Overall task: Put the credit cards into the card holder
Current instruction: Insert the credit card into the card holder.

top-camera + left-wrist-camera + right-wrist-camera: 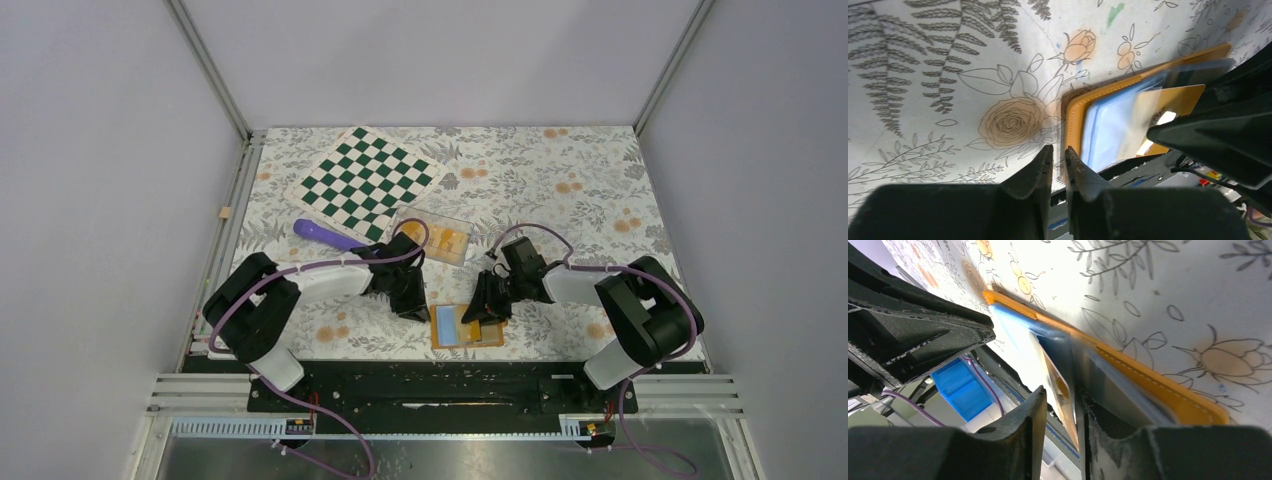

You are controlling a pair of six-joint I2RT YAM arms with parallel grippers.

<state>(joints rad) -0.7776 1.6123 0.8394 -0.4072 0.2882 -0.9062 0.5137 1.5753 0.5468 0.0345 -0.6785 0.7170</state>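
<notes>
The orange card holder (482,338) lies open near the table's front edge, its light-blue inside facing up. It also shows in the left wrist view (1075,115) and the right wrist view (1148,382). My left gripper (412,304) is shut and empty (1058,148), its tips at the holder's left edge. My right gripper (484,312) is over the holder's right half. Its jaws (1061,390) stand slightly apart around an orange credit card (1064,386). The card leans on one finger and reaches into the blue pocket. The card also shows in the left wrist view (1180,97).
A clear plastic box (437,238) holding more orange cards sits behind the grippers. A green-and-white chessboard (365,180) lies at the back left, with a purple object (325,233) beside it. The black rail (440,375) runs along the table's front edge just below the holder.
</notes>
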